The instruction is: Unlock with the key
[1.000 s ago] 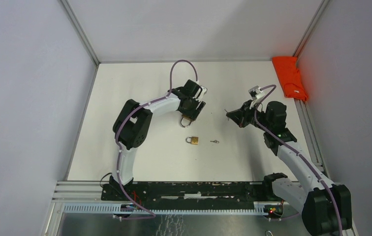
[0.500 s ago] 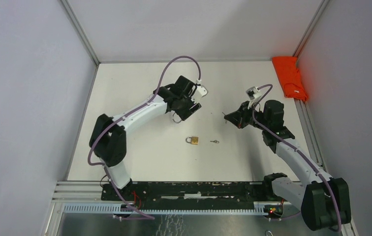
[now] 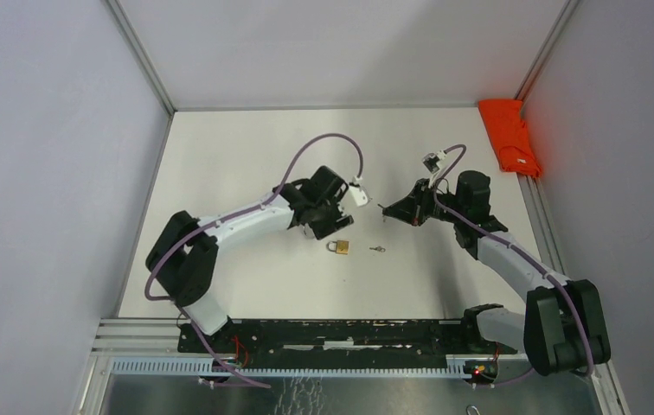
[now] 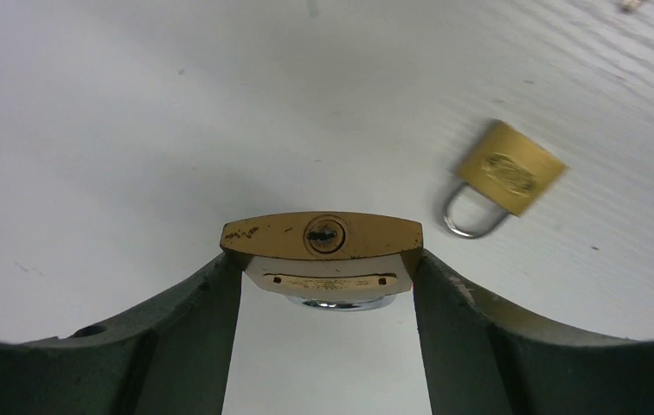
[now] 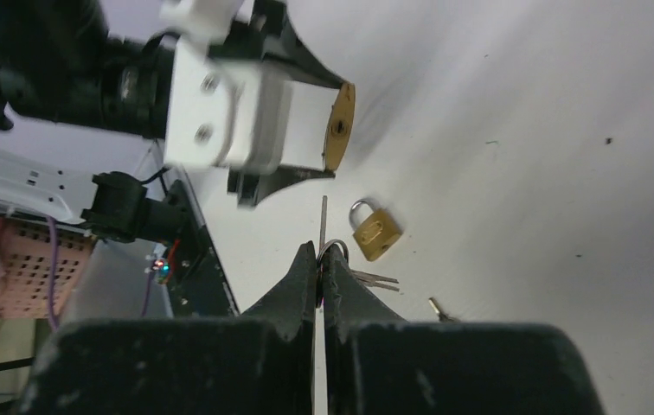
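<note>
Top cam sits high behind the arm bases, tilted down over the whole white table (image 3: 220, 173), far off. Left wrist cam peeks between its own dark fingers (image 4: 194, 328), super close to the big brass padlock (image 4: 322, 235) clamped there, keyhole toward the lens. Right wrist cam sights along its pinched black fingers (image 5: 293, 294) and thin silver key (image 5: 323, 216) at that same lock, top centre of frame. All three share the small steel-shackled brass padlock (image 3: 339, 247) lying flat.

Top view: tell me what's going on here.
The left hand grips a brass padlock, keyhole turned outward. The right hand is shut on a key, its blade pointing toward that keyhole but not yet in it. A second padlock and a small key lie on the table nearby.
</note>
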